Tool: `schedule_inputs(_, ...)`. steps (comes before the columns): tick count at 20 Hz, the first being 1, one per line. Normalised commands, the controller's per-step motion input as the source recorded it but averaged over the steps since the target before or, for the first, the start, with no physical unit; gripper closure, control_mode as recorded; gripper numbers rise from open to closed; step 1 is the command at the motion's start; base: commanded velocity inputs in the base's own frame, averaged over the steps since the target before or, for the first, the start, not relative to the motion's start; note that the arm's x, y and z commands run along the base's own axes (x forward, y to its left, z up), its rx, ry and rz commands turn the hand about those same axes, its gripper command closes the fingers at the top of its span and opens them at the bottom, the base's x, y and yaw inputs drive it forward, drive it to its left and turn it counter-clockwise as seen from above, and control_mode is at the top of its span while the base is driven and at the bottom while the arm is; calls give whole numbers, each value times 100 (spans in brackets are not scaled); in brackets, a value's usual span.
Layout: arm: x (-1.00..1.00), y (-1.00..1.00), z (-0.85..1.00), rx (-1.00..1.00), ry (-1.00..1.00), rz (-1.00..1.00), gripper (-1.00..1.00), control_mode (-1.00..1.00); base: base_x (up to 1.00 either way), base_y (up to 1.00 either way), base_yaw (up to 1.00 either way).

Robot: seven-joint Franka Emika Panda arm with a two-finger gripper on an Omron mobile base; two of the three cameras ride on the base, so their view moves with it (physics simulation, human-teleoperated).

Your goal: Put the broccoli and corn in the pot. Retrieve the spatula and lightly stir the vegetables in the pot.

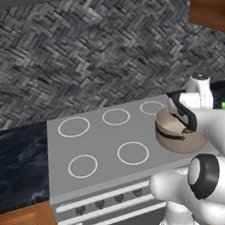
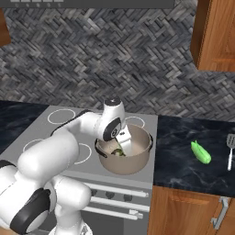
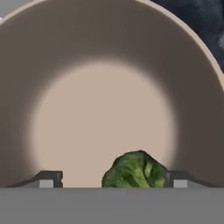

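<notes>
The beige pot [image 2: 137, 160] with a light rim stands on the stove's front right, also seen from the left base [image 1: 181, 143]. My gripper [image 2: 121, 146] reaches down inside it. In the hand view the gripper [image 3: 113, 179] is open, its fingertips [image 3: 49, 178] set wide apart. The broccoli [image 3: 135, 170], a dark green floret, lies on the pot's floor between them, close to the right tip. It shows as a dull olive lump [image 2: 118, 152] from the right base. The corn [image 2: 200, 152], a bright green oblong piece, lies on the dark counter right of the stove. The spatula [image 2: 231, 148] rests to the right of it.
The grey stovetop [image 1: 97, 136] has several ring burners, with knobs and a handle on its front. Dark marble counter [image 2: 183, 137] flanks it on both sides. A wooden wall cabinet [image 2: 215, 36] hangs at upper right, above the counter.
</notes>
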Motion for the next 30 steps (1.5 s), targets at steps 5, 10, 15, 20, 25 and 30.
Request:
schedule_inputs(5,0,-4,23,8,0,0,-100,-100,0,0,0)
schedule_inputs(10,-21,-24,71,7,0,2,-100,-100,0,0,0)
schedule_inputs(15,-45,-33,62,0,-13,25,-100,-100,0,0,0)
schedule_inputs(20,-47,-54,44,0,-19,48,-100,-100,0,0,0)
schedule_inputs(25,-30,-70,25,-1,-21,48,-100,-100,0,0,0)
schedule_inputs(30,2,-49,0,-7,-12,27,-100,-100,0,0,0)
